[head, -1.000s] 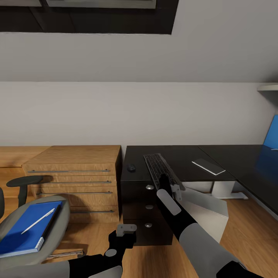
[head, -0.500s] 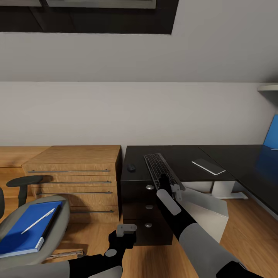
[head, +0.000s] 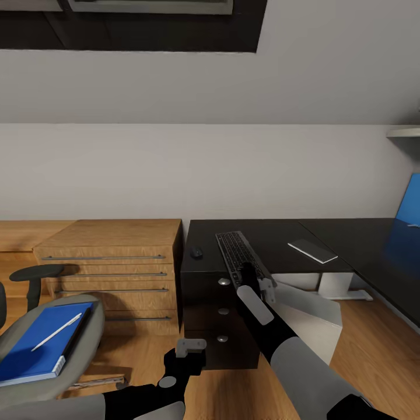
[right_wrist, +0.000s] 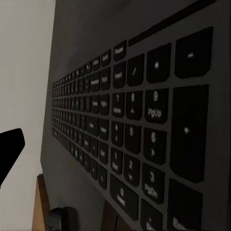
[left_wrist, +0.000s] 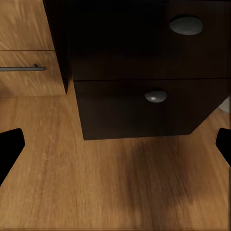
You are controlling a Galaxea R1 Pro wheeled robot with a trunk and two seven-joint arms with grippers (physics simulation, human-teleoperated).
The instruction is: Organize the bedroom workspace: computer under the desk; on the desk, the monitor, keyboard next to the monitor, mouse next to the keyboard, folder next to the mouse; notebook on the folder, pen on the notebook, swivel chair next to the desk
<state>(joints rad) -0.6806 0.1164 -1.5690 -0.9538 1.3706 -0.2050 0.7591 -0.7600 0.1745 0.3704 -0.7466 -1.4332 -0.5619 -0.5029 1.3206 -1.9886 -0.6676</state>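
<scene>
The keyboard (head: 238, 256) lies lengthwise on the black desk (head: 274, 233), its near end poking over the front edge above the drawers. A small dark mouse (head: 197, 252) sits just left of it. My right gripper (head: 265, 287) hovers at the keyboard's near end. The right wrist view looks close along the keys (right_wrist: 130, 130), with one black fingertip (right_wrist: 9, 149) spread wide. The left gripper (head: 191, 345) hangs open over the floor before the drawer unit (left_wrist: 144, 96). On the swivel chair (head: 87, 332) rests the blue folder (head: 35, 350), with the pen (head: 56, 333) on top and the dark notebook (head: 80, 332) at its edge. The white computer (head: 309, 321) stands beside the desk.
A light wooden drawer chest (head: 111, 262) stands left of the desk, a narrow gap between them. A flat light grey slab (head: 313, 250) lies on the desk top. The blue back panel (head: 411, 204) rises at far right. Wood floor (left_wrist: 96, 183) lies between the chair and the drawers.
The whole head view has shifted slightly left, so the camera moved. Keyboard, mouse, chair and both arms keep their places.
</scene>
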